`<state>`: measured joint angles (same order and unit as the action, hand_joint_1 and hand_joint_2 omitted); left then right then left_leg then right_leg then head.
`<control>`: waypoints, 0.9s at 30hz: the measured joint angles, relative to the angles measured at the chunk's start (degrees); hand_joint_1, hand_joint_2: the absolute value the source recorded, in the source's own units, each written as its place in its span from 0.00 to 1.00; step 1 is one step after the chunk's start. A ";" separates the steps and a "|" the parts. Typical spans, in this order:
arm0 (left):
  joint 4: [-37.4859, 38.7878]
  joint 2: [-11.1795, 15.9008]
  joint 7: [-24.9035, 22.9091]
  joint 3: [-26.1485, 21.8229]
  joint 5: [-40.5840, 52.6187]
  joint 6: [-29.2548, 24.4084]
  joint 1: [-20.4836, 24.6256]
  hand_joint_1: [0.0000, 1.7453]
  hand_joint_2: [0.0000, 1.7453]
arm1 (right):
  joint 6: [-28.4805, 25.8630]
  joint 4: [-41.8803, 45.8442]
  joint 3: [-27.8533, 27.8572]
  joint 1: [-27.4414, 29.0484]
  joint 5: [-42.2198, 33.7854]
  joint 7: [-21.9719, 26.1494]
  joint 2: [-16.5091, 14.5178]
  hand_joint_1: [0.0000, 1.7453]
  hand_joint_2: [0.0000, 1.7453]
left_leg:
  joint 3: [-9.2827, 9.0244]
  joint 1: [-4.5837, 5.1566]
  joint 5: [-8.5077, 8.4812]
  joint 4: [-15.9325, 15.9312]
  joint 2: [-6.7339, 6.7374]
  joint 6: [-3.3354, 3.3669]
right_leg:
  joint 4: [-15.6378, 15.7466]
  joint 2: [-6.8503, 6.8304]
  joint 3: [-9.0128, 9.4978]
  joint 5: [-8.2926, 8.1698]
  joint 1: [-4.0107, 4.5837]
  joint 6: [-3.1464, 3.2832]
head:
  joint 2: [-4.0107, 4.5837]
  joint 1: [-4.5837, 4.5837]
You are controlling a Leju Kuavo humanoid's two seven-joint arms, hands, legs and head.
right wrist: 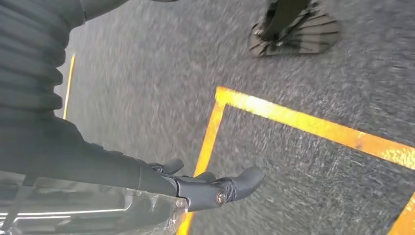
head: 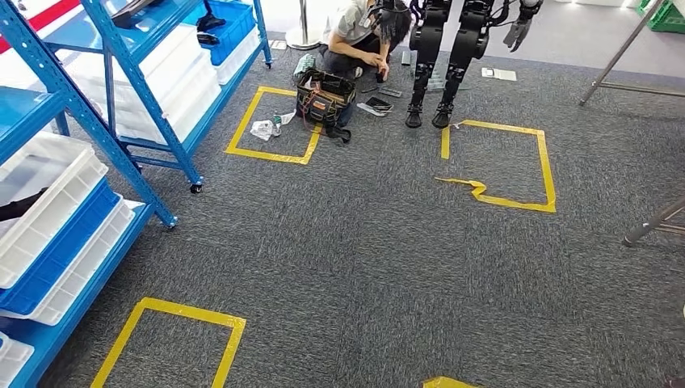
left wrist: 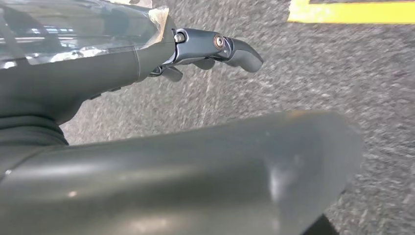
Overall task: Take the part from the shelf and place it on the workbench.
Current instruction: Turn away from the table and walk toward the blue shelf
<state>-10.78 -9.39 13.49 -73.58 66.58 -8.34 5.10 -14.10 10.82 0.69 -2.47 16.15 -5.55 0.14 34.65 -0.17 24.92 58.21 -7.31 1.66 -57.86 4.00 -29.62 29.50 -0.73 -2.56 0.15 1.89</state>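
Head view: the blue shelf (head: 121,129) with white bins (head: 48,202) stands to the robot's left, so the left arm looks nearer; the part itself cannot be made out. Left wrist view: the left hand (left wrist: 215,51) hangs over carpet (left wrist: 313,83), fingers loosely extended, holding nothing. Right wrist view: the right hand (right wrist: 215,188) likewise, above yellow tape (right wrist: 303,122).

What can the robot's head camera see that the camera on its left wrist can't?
Head view alone: the blue shelf with white bins and a blue bin, a person crouching by a tool bag, and another robot's legs. Left wrist view alone: the left hand close up, its fingers holding nothing, hanging over the floor. Both share the grey carpet and yellow floor tape.
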 joint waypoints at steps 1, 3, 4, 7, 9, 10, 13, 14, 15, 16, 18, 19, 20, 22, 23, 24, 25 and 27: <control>0.00 0.02 -0.05 0.10 0.15 0.04 -0.04 0.00 0.00 | 0.06 -0.04 -0.39 -0.01 0.31 -0.14 -0.08 0.00 1.00 | 0.21 -0.08 -0.20 -0.06 -0.51 -0.35 | 0.03 -0.67 0.05 -0.18 -0.06 0.39 | 0.00 -0.06; 0.00 0.07 -0.07 0.26 0.35 0.20 -0.11 0.00 0.00 | 0.12 -0.08 -0.95 -0.05 0.63 -0.22 -0.22 0.00 1.00 | 0.83 -0.08 0.55 0.91 0.98 -0.85 | 0.23 -2.07 0.08 -0.55 -0.23 1.24 | 0.00 -0.23; 0.00 0.09 -0.07 0.34 0.42 0.33 -0.10 0.00 0.00 | 0.06 -0.09 -1.18 -0.01 0.72 -0.24 -0.27 0.00 1.00 | 1.74 -0.03 1.96 2.88 2.71 -1.03 | 0.36 -2.85 0.00 -0.72 -0.31 1.79 | 0.00 -0.43; 0.00 0.09 0.04 0.61 0.56 0.64 0.03 0.00 0.00 | -0.27 -0.14 -1.76 0.23 0.87 -0.23 -0.25 0.00 1.00 | 6.31 -0.02 7.87 13.53 6.70 -1.41 | 0.34 -5.38 -0.38 -0.78 0.15 2.70 | 0.00 -0.87; 0.00 0.09 0.08 0.79 0.72 0.70 -0.04 0.00 0.00 | -0.25 -0.22 -1.96 0.31 0.92 -0.42 -0.26 0.00 1.00 | 6.91 -0.07 8.39 16.16 7.11 -1.50 | 0.31 -7.20 -0.48 -0.75 0.33 2.74 | 0.00 -0.88; 0.00 0.10 0.08 0.91 0.79 0.72 -0.08 0.00 0.00 | -0.20 -0.26 -2.03 0.26 0.96 -0.52 -0.30 0.00 1.00 | 5.38 -0.07 7.09 13.96 7.43 -1.44 | 0.31 -8.00 -0.43 -0.73 0.36 2.74 | 0.00 -0.89; 0.00 0.16 0.08 1.26 1.03 0.73 0.10 0.00 0.00 | -0.09 -0.27 -2.10 0.05 1.03 -0.71 -0.47 0.00 1.00 | -1.46 0.44 3.05 2.49 10.98 -0.72 | 0.25 -9.85 -0.17 -0.58 0.75 2.56 | 0.00 -0.86; 0.00 0.18 0.07 1.31 1.09 0.72 0.21 0.00 0.00 | -0.08 -0.27 -2.10 -0.01 1.04 -0.75 -0.50 0.00 1.00 | -2.45 0.71 2.72 0.56 11.82 -0.43 | 0.23 -10.40 -0.11 -0.52 0.94 2.43 | 0.00 -0.84; 0.00 0.21 0.06 1.34 1.13 0.72 0.29 0.00 0.00 | -0.08 -0.27 -2.11 -0.05 1.04 -0.78 -0.54 0.00 1.00 | -2.62 0.97 2.80 -0.12 11.95 -0.18 | 0.26 -10.97 -0.07 -0.48 1.10 2.28 | 0.00 -0.80; 0.00 0.23 0.04 1.34 1.14 0.72 0.30 0.00 0.00 | -0.08 -0.26 -2.12 -0.11 1.05 -0.79 -0.57 0.00 1.00 | -2.44 1.00 2.59 -0.28 11.10 0.13 | 0.33 -11.63 0.05 -0.47 1.16 2.09 | 0.00 -0.80; 0.00 0.22 -0.01 1.36 1.17 0.72 0.24 0.00 0.00 | -0.07 -0.26 -2.13 -0.17 1.05 -0.84 -0.60 0.00 1.00 | -2.53 0.61 2.00 -0.90 9.71 0.80 | -0.35 -10.51 -0.19 0.12 1.07 1.62 | 0.00 -0.79; 0.00 0.20 -0.03 1.36 1.17 0.71 0.28 0.00 0.00 | -0.02 -0.26 -2.14 -0.15 1.05 -0.86 -0.61 0.00 1.00 | -2.56 0.32 1.65 -1.22 8.97 1.16 | -2.12 -8.76 -0.94 1.13 0.97 1.47 | 0.00 -0.73; 0.00 0.17 -0.05 1.37 1.18 0.70 0.36 0.00 0.00 | 0.04 -0.28 -2.14 -0.10 1.05 -0.90 -0.60 0.00 1.00 | -2.55 0.08 1.37 -1.39 8.24 1.41 | -5.23 -6.67 -2.38 2.66 0.79 1.45 | 0.00 -0.63; 0.00 0.13 -0.08 1.38 1.21 0.72 0.50 0.00 0.00 | 0.16 -0.35 -2.15 0.01 1.04 -1.00 -0.56 0.00 1.00 | -2.16 -0.05 1.06 -1.41 6.57 1.56 | -13.43 -4.44 -6.11 5.92 0.50 1.48 | 0.00 -0.45; 0.00 0.10 -0.08 1.38 1.22 0.73 0.49 0.00 0.00 | 0.19 -0.38 -2.15 0.07 1.03 -1.06 -0.51 0.00 1.00 | -2.04 -0.11 0.95 -1.38 5.66 1.50 | -16.10 -4.28 -7.40 6.65 0.34 1.20 | 0.00 -0.43; 0.00 0.06 -0.09 1.39 1.24 0.74 0.45 0.00 0.00 | 0.20 -0.40 -2.15 0.13 1.03 -1.10 -0.46 0.00 1.00 | -2.00 -0.22 0.88 -1.33 4.75 1.38 | -16.49 -4.21 -7.60 6.34 0.13 0.64 | 0.00 -0.43; 0.00 0.03 -0.09 1.39 1.25 0.74 0.42 0.00 0.00 | 0.20 -0.40 -2.15 0.19 1.03 -1.13 -0.43 0.00 1.00 | -2.03 -0.39 0.84 -1.25 3.86 1.20 | -14.49 -4.05 -6.69 5.11 -0.15 -0.11 | 0.00 -0.44; 0.00 0.01 -0.10 1.39 1.25 0.73 0.43 0.00 0.00 | 0.22 -0.40 -2.15 0.22 1.03 -1.14 -0.39 0.00 1.00 | -1.99 -0.74 0.89 -0.95 2.28 0.60 | -6.58 -2.29 -3.09 1.66 -1.00 -1.73 | 0.00 -0.38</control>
<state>-10.78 -9.39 13.39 -72.19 67.82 -7.61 5.52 -13.88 10.42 -1.46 -2.24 17.18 -6.69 -0.26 32.66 -0.91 25.81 57.26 -5.03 2.25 -64.44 1.71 -32.71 31.16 -1.74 -4.29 0.15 1.51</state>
